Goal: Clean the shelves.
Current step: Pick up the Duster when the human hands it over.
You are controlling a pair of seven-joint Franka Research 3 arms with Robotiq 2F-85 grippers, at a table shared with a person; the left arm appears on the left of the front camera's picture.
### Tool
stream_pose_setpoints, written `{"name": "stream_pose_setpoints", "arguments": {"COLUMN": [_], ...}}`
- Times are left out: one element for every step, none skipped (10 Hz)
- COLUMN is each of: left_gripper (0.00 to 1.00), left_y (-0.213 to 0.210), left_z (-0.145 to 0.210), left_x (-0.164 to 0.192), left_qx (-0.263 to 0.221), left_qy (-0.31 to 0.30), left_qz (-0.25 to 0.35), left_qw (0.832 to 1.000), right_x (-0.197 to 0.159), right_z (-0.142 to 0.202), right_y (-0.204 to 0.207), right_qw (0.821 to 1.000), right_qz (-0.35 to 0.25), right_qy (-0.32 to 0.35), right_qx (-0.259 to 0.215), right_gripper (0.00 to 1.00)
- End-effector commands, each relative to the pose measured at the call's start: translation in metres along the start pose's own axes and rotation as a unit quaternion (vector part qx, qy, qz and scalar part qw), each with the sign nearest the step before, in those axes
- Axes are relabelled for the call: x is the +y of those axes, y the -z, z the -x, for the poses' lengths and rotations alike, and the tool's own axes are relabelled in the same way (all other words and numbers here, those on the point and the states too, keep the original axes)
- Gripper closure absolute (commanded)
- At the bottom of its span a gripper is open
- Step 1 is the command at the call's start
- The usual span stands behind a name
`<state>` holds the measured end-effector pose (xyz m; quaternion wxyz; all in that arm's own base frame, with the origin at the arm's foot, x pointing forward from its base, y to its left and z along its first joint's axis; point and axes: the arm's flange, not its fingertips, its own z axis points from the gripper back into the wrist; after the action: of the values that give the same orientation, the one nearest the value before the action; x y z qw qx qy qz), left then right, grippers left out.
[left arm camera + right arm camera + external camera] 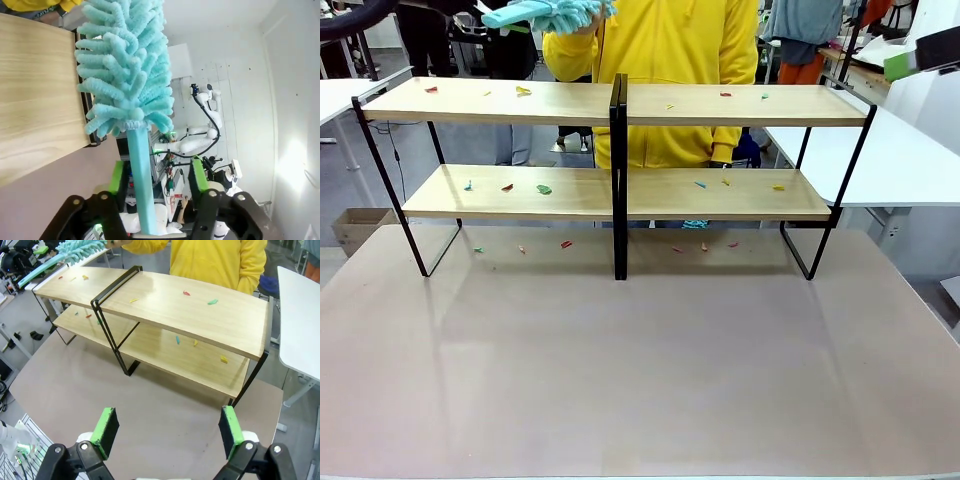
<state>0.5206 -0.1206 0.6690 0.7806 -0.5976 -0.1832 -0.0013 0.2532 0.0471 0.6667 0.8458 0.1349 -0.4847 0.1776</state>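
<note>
Two sets of shelves (580, 195) stand side by side on the far half of the pale surface (640, 380). Each has two light-wood boards on its own thin black frame, with the two end frames meeting in the middle. Small coloured scraps lie scattered over them. In the front view the top boards carry six, three on each side of the middle, and the lower boards carry another six, again three and three. About six more lie on the surface under the racks. They are red, yellow, green and blue, and too small to tell what they are. One person in a yellow top (670, 50) stands behind the shelves. One teal duster (127, 75) with a fluffy head is held up above the left top board, its head close to the person's raised sleeve. Its straight handle (140, 185) runs down between the left gripper's (157, 167) two fingers (118, 177). One green pad is right beside the handle, and there is a visible gap before the other, so they are not clamped on it. The right gripper (167, 415) hangs above the near right part of the surface, its two fingers (106, 427) spread wide apart with nothing between them.
</note>
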Motion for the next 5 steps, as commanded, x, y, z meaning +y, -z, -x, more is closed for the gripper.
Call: {"name": "stream_pose_setpoints", "arguments": {"left_gripper": [1.00, 0.85, 0.96, 1.00, 1.00], "left_y": [0.0018, 0.0023, 0.0020, 0.0021, 0.0030], "left_z": [0.0019, 0.0023, 0.0017, 0.0022, 0.0039], "left_x": [0.0003, 0.0016, 0.0016, 0.0022, 0.0042], "left_qx": [0.004, 0.005, 0.005, 0.010, 0.020], "left_qy": [0.001, 0.002, 0.002, 0.001, -0.002], "left_qz": [0.003, 0.002, -0.002, -0.002, -0.003], "left_qw": [1.000, 1.000, 1.000, 1.000, 1.000], "right_x": [-0.0017, -0.0017, -0.0017, -0.0017, -0.0017], "right_z": [-0.0001, -0.0001, -0.0001, -0.0001, -0.0001], "right_y": [-0.0003, -0.0003, -0.0003, -0.0003, -0.0003], "right_qw": [1.000, 1.000, 1.000, 1.000, 1.000], "right_qz": [-0.001, -0.001, -0.001, -0.001, -0.001], "right_qy": [-0.008, -0.008, -0.008, -0.008, -0.008], "right_qx": [-0.001, -0.001, -0.001, -0.001, -0.001], "right_gripper": [0.00, 0.00, 0.00, 0.00, 0.00]}}
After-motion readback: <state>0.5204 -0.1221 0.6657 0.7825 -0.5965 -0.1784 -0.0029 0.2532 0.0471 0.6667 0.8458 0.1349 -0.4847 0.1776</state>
